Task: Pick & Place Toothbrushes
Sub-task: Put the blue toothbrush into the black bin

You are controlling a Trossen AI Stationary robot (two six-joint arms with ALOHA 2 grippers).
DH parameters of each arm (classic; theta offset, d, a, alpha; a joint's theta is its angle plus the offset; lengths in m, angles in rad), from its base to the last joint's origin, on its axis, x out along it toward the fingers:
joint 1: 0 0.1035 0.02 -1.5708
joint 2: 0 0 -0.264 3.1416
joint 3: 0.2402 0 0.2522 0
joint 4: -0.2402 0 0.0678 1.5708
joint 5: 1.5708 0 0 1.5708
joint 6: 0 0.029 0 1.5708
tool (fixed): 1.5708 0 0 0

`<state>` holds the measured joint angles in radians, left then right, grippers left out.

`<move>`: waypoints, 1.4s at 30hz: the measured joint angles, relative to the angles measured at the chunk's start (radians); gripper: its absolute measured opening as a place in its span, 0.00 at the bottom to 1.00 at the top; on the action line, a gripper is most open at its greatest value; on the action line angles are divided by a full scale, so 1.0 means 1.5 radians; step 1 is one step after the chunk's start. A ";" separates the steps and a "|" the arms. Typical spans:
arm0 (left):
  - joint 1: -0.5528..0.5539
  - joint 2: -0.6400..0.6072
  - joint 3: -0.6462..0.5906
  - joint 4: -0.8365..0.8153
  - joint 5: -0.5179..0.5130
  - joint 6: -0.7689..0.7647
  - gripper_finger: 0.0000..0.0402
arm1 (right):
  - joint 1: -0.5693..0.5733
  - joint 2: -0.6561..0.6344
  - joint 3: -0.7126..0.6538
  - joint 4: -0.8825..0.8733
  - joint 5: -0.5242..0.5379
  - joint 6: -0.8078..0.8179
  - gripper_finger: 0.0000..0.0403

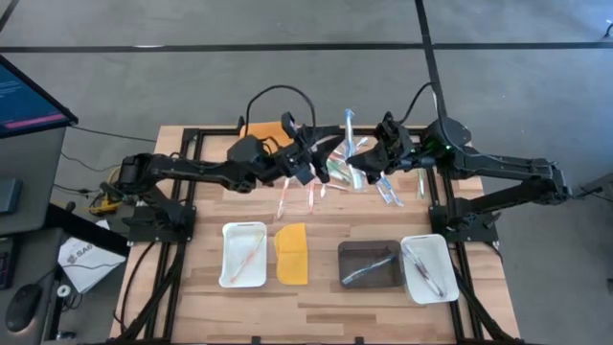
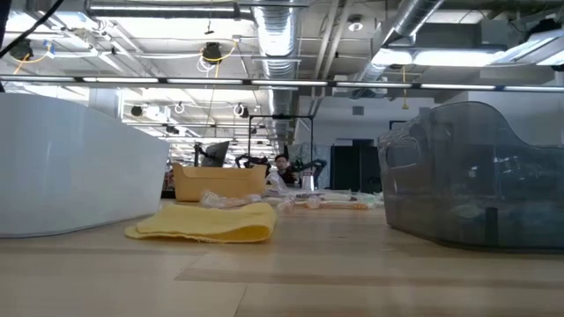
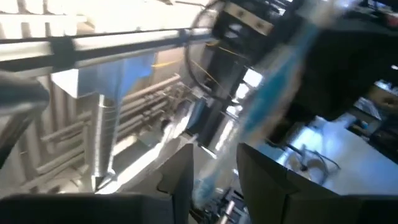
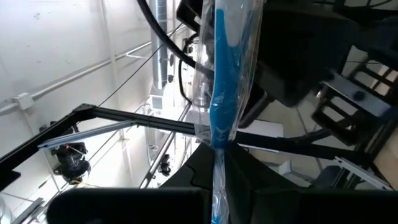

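Both end effectors meet above the far pile. Right end effector (image 4: 219, 163) clenches a blue toothbrush (image 4: 222, 81), likely handing over; left end effector (image 3: 214, 177): part open.

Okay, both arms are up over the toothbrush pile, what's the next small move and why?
Probably the left gripper draws back, so the right gripper alone carries off the blue toothbrush. The right wrist view shows its fingers shut on the wrapped brush; the left's are apart, with a blue wrapped brush beyond them, likely the same one.
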<state>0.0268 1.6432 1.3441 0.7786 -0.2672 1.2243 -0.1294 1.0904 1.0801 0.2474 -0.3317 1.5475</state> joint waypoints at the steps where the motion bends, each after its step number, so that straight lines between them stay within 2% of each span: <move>1: -0.004 0.001 0.000 -0.003 -0.012 -0.001 0.29 | -0.002 0.000 0.000 0.000 0.000 -0.002 0.03; 5: -0.022 -0.005 0.000 0.001 -0.038 -0.028 0.29 | -0.003 0.000 0.000 0.016 0.001 -0.012 0.03; 11: -0.035 -0.034 0.003 -0.004 -0.039 -0.105 0.26 | -0.003 0.000 0.000 0.036 0.002 -0.022 0.03; 15: -0.020 -0.055 0.030 -0.099 -0.048 -0.106 0.25 | -0.003 -0.001 0.000 0.037 0.002 -0.028 0.03; 19: -0.004 -0.059 0.089 -0.278 -0.055 -0.097 0.24 | -0.003 -0.001 0.000 0.036 -0.001 -0.039 0.03; 24: 0.001 -0.059 0.154 -0.423 -0.010 -0.007 0.20 | -0.003 -0.005 0.000 0.036 -0.006 -0.051 0.03; 29: -0.006 -0.067 0.184 -0.505 -0.005 0.191 0.11 | 0.001 -0.004 0.000 0.036 -0.011 -0.051 0.03; 35: 0.007 -0.066 0.174 -0.492 -0.013 0.206 0.02 | 0.004 -0.004 0.000 0.036 -0.003 -0.049 0.03; 42: -0.011 -0.062 0.165 -0.465 -0.009 0.158 0.02 | 0.004 -0.004 0.000 0.035 0.002 -0.054 0.03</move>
<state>0.0100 1.5504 1.5913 0.0810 -0.2809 1.4613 -0.1226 1.0843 1.0801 0.3004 -0.3286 1.4670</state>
